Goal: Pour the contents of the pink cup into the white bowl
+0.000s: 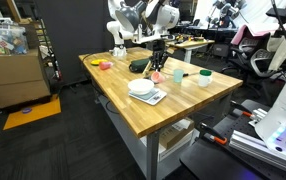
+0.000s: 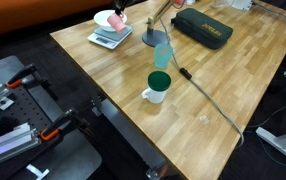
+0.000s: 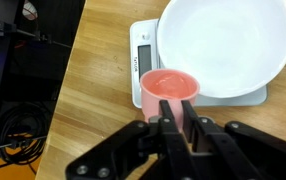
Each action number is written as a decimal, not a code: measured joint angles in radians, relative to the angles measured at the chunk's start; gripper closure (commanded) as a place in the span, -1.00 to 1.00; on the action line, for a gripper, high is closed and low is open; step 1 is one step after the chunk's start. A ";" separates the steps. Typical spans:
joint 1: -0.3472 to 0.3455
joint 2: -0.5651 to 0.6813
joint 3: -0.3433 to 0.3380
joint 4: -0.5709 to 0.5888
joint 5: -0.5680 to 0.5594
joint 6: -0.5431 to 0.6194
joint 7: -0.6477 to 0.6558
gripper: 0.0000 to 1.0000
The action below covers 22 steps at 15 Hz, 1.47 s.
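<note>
The wooden worktop (image 1: 188,100) is seen in both exterior views, and the robot arm (image 1: 148,18) reaches down over its far part. A long dark green case (image 2: 203,28) lies flat near one edge. A white scale (image 3: 140,60) stands on the wood and carries the white bowl (image 3: 223,45), which sits upright, its inside plain white (the wrist view looks straight down into it). A teal tumbler (image 2: 163,55) and a white mug (image 2: 156,92) with a green top stand well apart from the scale.

The pink cup (image 3: 169,88) is held tilted in the air near the bowl, its rim close to the bowl's rim. Its base is clear of the wood. The fingers (image 3: 167,128) are drawn close together, pinching the cup's near wall.
</note>
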 measured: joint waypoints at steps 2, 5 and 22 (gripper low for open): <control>-0.001 0.000 -0.006 0.006 -0.043 -0.009 0.024 0.93; -0.001 0.000 -0.009 0.015 -0.080 -0.022 0.041 0.93; 0.026 0.059 0.052 0.199 -0.058 -0.183 0.037 0.93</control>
